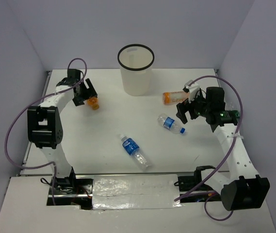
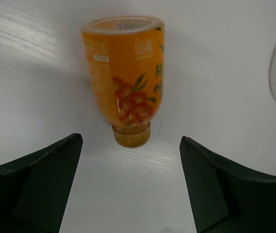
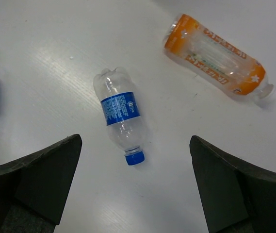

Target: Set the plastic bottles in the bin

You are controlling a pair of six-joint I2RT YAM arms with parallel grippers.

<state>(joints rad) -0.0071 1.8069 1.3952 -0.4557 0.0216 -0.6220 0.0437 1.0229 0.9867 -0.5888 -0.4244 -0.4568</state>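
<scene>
left gripper (image 1: 87, 92): far-left of the worktop (image 1: 104, 141), black matte wedge-shaped fingers spread wide, holding nothing; in the wrist view (image 2: 130, 141) aimed at the cap of the stubby orange bottle.
stubby orange bottle (image 1: 94, 103): standing upside down just beside the left fingertips, not touching them; short, squat, glossy orange plastic (image 2: 125, 73), printed leaf-and-berry label, orange cap down on the worktop, flat base up.
worktop: white, smooth, faint streaked grain, soft glare.
first clear bottle (image 1: 135, 152): lying flat mid-worktop on a diagonal, nearest the arm bases; thin ribbed transparent plastic, blue label band.
bin: upright at the back centre; off-white tapered cylinder wall (image 1: 137, 82), wider at the top, thin black rim, open top. No bottle seen inside.
second clear bottle (image 1: 171, 124): lying flat right of centre, between the wide right fingers in the wrist view (image 3: 121, 114); crinkled clear body, blue label, blue cap toward the camera.
long orange bottle (image 1: 172, 97): on its side right of the bin base, apart from it; slim, see-through (image 3: 218, 53), orange ends, pale printed label.
right gripper (image 1: 188, 110): same black wedge fingers (image 3: 135, 141), spread wide, nothing gripped.
</scene>
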